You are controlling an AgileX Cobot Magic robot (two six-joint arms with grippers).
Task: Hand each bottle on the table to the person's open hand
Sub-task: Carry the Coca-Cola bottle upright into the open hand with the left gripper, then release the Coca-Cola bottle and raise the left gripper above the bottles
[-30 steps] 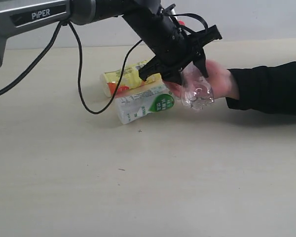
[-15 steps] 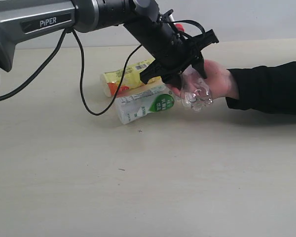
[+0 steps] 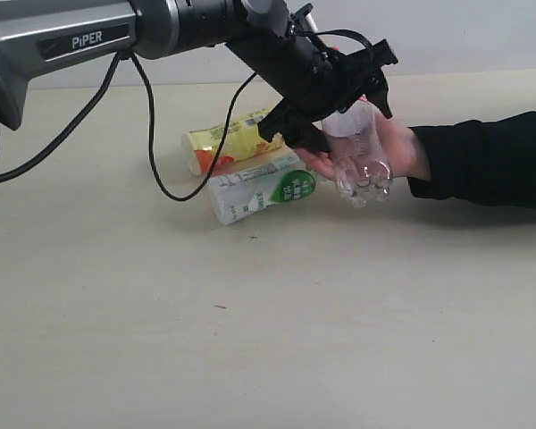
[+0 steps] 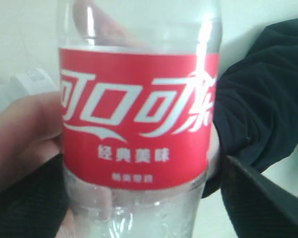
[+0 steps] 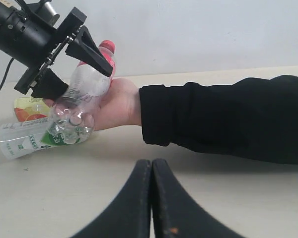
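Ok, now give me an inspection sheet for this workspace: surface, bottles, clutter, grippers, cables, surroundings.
Surface: table, pale wood-look, with a few tiny dark specks.
Job's things: red-label bottle rests in the person's open hand. The white bottle with green label and the yellow bottle lie on their sides on the table beside the hand.
Clutter: nothing seen.
Grippers: left gripper is open, its jaws on either side of the red-label bottle. The right gripper is shut and empty.
Cables: black cable hangs in a loop from the left arm, passing in front of the yellow bottle.
Surroundings: plain pale wall behind; black sleeve on the person's arm.
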